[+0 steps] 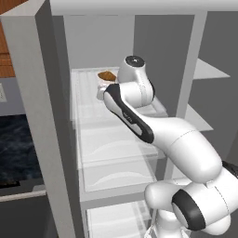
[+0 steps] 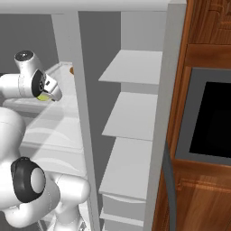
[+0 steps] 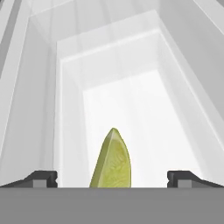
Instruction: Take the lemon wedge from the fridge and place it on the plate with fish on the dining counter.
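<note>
**Operator:** Holding over the shelf now. I have the lemon wedge (image 3: 112,159) dead centre in the hand view, standing on its edge with the point up, on a white translucent shelf (image 3: 144,113) inside the fridge (image 1: 28,116). My fingers (image 3: 112,179) are spread as wide as they go, one tip (image 3: 41,178) out to each side, and nothing is pinched between them. The wedge sits midway, touching neither.

**Spotter:** What worries you from here?

**Operator:** Mostly the size of it. The wedge is much narrower than the gap between the fingers, so if I close while off centre, one tip reaches it first and I'd expect it to tip over or skate along the slick shelf. It tapers too, so a pinch high on the pointed end could squeeze it out. Closing too low risks scraping the shelf. And the shelf walls stand close on both sides in the hand view, so a sideways correction could knock the hand against them.

**Spotter:** And the arm itself?

**Operator:** Stretched forward from the base into the open fridge at upper-shelf height. In the left base view the forearm runs up and inward, with the wrist bent over so the hand points down and back along the shelf. In the right base view I can see a sliver of yellow-green right under the hand. A brown food item (image 1: 106,75) lies further back on that shelf, apart from the hand, and I'd rather not nudge it. The plate and fish are for later.
</note>
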You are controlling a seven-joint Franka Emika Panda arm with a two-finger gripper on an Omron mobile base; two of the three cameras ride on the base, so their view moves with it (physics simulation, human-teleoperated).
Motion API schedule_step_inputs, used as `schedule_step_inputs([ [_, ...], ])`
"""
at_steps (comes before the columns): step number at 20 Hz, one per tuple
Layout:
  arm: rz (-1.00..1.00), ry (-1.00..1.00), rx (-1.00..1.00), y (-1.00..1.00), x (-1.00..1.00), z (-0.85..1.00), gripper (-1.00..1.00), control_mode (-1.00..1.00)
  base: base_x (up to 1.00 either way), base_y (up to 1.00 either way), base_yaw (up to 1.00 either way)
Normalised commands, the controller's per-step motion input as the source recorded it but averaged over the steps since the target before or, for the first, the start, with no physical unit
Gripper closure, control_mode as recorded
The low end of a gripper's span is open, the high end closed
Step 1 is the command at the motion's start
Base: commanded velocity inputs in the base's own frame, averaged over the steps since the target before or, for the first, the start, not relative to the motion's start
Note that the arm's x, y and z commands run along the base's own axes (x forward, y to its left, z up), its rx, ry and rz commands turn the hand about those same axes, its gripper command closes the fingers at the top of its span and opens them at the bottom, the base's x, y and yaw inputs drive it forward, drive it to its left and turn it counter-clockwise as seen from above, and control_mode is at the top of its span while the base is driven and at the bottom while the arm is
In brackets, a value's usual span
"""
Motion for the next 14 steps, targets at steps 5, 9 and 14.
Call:
schedule_step_inputs([
  [5, 0.00, 0.00, 0.00, 0.00, 0.20, -0.16, -1.00, -1.00, 0.00, 0.00, 0.00],
  [9, 0.00, 0.00, 0.00, 0.00, 0.30, -0.13, -1.00, -1.00, 0.00, 0.00, 0.00],
  [14, 0.00, 0.02, 0.00, 0.03, 0.11, -0.24, -1.00, -1.00, 0.00, 0.00, 0.00],
])
